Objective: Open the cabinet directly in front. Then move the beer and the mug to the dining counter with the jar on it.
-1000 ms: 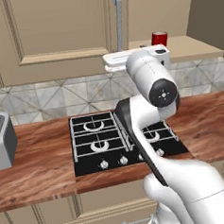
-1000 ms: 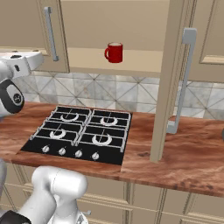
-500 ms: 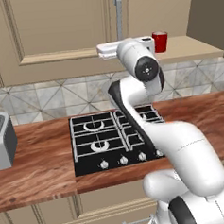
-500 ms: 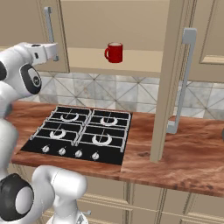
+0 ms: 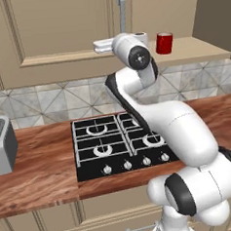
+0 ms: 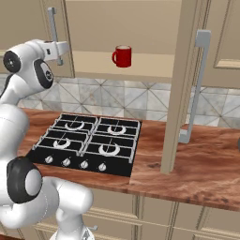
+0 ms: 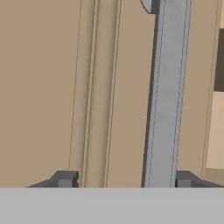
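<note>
Straddling silver bar handle [image 7: 165, 96] of cabinet left door [image 7: 65, 87]: gripper [image 7: 124, 179], jaws apart; handle toward 3 o'clock fingertip [image 7: 183, 179].

Even soft rendered light, faint shadows, slightly blurry.

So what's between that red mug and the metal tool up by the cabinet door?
Bare shelf. In the right base view the mug stands alone on the shelf, with the tool at the left door's handle.
</note>
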{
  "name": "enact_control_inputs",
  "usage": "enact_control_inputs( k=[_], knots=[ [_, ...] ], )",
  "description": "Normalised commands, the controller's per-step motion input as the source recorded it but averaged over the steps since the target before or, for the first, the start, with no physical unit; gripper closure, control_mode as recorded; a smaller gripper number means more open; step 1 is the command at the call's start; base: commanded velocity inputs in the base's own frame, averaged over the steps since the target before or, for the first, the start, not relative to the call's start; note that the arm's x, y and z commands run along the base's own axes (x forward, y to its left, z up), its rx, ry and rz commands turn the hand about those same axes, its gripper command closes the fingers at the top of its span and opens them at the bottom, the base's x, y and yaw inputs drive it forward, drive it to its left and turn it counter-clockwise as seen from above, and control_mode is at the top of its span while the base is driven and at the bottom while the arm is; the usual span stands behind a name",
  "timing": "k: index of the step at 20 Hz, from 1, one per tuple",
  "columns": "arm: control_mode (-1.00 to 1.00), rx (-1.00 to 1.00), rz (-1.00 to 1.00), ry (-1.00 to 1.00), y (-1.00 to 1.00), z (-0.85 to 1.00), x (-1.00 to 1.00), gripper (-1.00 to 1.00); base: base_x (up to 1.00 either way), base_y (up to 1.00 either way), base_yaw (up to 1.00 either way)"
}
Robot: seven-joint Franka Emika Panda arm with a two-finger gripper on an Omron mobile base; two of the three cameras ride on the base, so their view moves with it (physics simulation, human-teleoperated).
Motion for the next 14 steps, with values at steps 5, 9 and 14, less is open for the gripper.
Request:
enact_control_inputs(
  k=[5,9,14],
  knots=[
    [-1.0,0.03,0.0,0.05,0.03,-0.01,0.94,1.0,0.0,0.0,0.0],
    [-1.0,0.0,0.0,0.02,0.0,0.0,0.12,1.0,0.0,0.0,0.0],
    [-1.0,0.0,0.0,0.0,0.0,0.0,0.0,1.0,0.0,0.0,0.0]
  ],
)
